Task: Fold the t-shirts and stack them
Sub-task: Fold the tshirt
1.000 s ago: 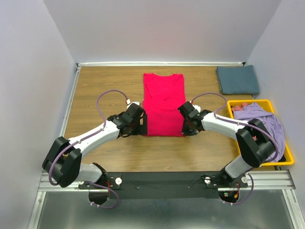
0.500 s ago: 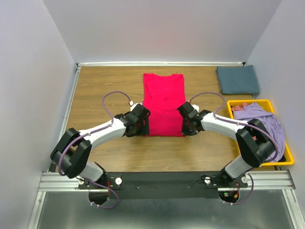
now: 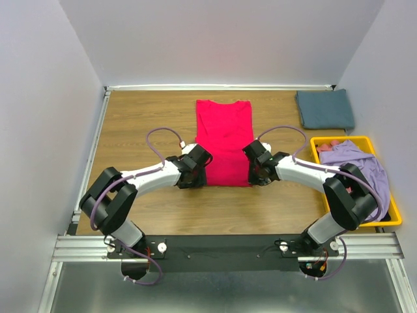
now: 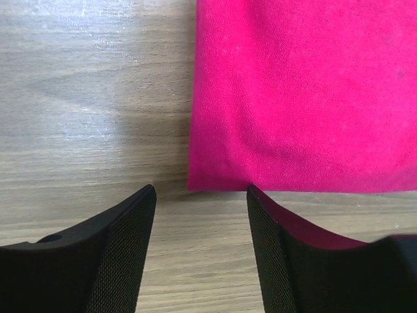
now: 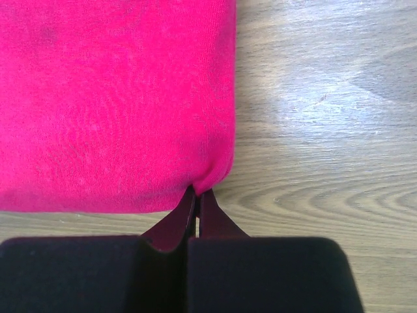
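Note:
The crimson-pink t-shirt (image 3: 223,140) lies flat on the table as a long rectangle with its sides folded in. My left gripper (image 3: 198,175) is open at its near left corner; in the left wrist view the fingertips (image 4: 146,199) straddle bare wood just short of the shirt's corner (image 4: 195,182). My right gripper (image 3: 253,175) is shut on the shirt's near right corner (image 5: 212,176). A folded slate blue-grey t-shirt (image 3: 324,109) lies at the back right. A lavender t-shirt (image 3: 361,166) and a bit of pinkish cloth (image 3: 328,147) lie in the bin.
The yellow plastic bin (image 3: 389,223) stands at the right edge of the table. White walls close the table on the left, back and right. The arm bases sit on a rail at the near edge.
My left gripper has moved right along the near edge, up to the shirt's near left corner. The right gripper and the shirt have stayed in place.

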Controlling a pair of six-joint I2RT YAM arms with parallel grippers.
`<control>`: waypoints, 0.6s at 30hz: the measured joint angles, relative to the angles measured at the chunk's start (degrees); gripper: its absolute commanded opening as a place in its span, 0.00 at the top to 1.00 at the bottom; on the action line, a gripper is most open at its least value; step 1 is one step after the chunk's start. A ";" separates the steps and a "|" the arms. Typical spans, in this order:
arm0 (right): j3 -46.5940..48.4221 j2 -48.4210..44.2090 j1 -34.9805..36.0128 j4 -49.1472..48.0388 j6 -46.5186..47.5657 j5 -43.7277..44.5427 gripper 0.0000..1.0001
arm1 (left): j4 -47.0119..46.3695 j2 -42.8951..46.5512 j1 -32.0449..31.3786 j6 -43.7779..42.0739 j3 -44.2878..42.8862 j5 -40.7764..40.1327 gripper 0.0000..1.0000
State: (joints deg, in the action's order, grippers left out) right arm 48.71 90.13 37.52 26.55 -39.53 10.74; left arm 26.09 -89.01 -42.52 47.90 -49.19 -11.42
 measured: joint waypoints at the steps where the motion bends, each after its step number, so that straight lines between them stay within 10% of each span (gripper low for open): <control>1: -0.11 -0.09 0.00 -0.17 0.20 -0.07 0.99 | 0.04 -0.13 -0.17 0.72 -0.02 -0.33 0.36; 18: -0.90 -0.57 0.00 -1.62 1.68 -0.81 0.99 | -0.13 -0.72 -0.66 8.07 -0.02 -3.85 0.45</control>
State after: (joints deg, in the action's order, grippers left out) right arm 47.81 89.56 37.52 24.93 -37.85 9.93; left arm 25.96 -89.73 -43.18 55.96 -49.21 -15.27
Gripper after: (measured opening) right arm 0.015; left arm 0.552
